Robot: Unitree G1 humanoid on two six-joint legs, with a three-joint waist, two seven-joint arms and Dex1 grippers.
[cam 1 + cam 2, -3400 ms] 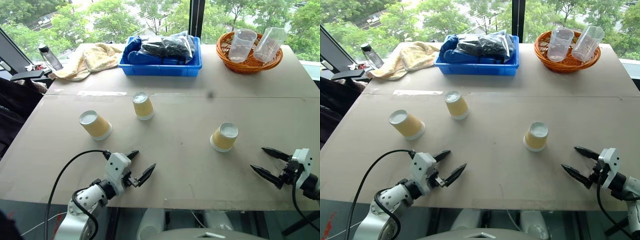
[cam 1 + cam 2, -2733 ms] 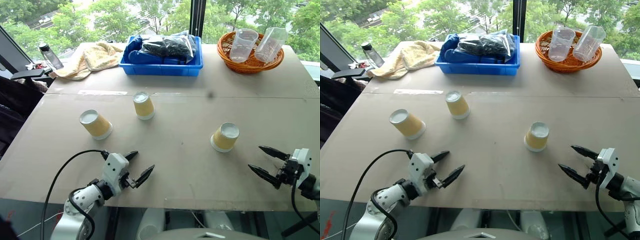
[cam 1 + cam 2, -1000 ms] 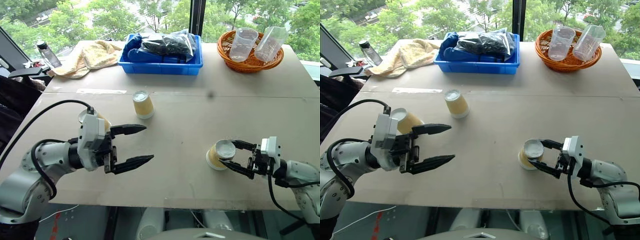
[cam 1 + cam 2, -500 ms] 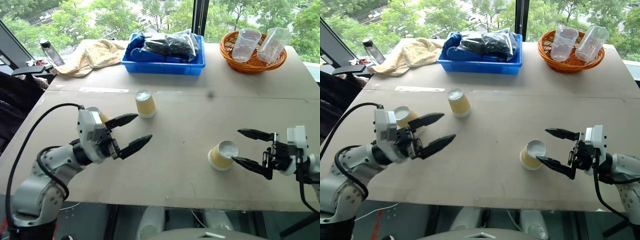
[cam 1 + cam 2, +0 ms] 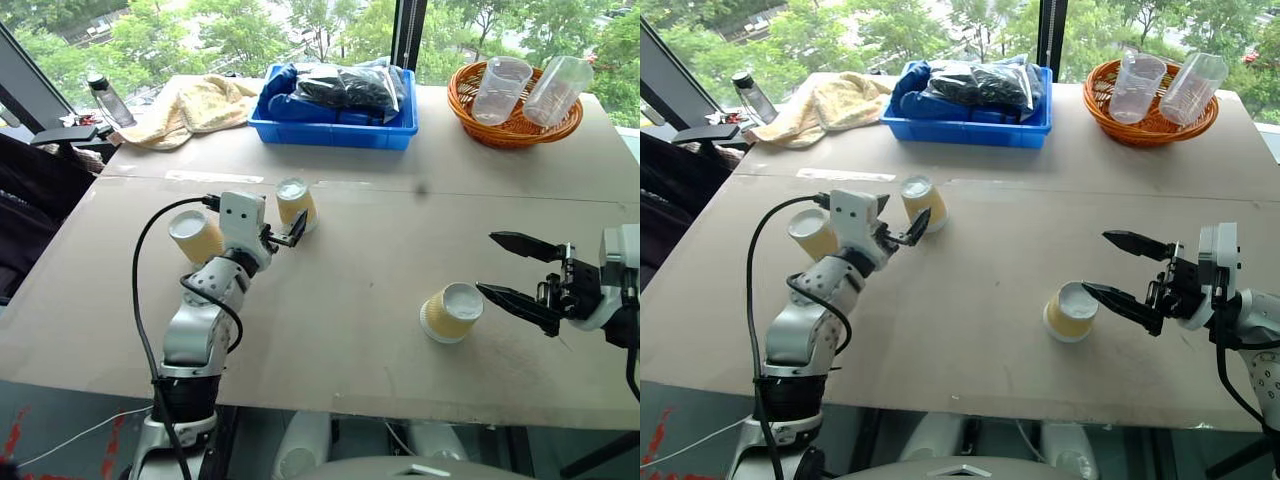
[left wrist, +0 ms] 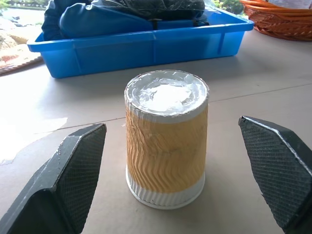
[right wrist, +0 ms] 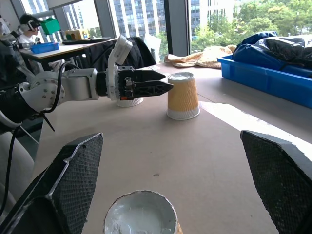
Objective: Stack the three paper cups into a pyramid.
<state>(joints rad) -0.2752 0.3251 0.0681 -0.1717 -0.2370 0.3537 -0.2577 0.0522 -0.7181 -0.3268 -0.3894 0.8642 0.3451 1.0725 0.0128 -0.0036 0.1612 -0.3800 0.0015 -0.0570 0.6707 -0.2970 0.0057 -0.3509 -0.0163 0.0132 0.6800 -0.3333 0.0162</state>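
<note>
Here the three paper cups are all sitting upside down on the table [image 5: 380,240], white bases up, none yet resting on another, so the pyramid is not yet begun. The middle cup [image 5: 296,204] is standing just short of the blue bin [image 5: 340,128]; the left cup [image 5: 195,236] is standing near it, toward the table's left edge; the right cup [image 5: 452,312] is sitting well apart from both, toward the near right side.

The left hand [image 5: 283,234] is reaching level toward the middle cup with its two fingers spread wide, empty. In the left wrist view that cup [image 6: 165,144] is lying squarely between the fingertips and a little beyond them, not touching either, which suggests the hand is lining up for a side grip on the cup's wall. The left cup is sitting just beside this hand's wrist.

The right hand [image 5: 1120,270] is hovering just beside the right cup, fingers also wide apart and holding nothing; one fingertip is pointing close past the cup's base. Since a pyramid needs two cups side by side as a base, the middle cup probably has to be brought over to this far-off one.

The wicker basket [image 5: 515,125] with two clear plastic cups, a towel [image 5: 195,105] and a bottle [image 5: 105,98] are standing along the far edge, out of the working area.
</note>
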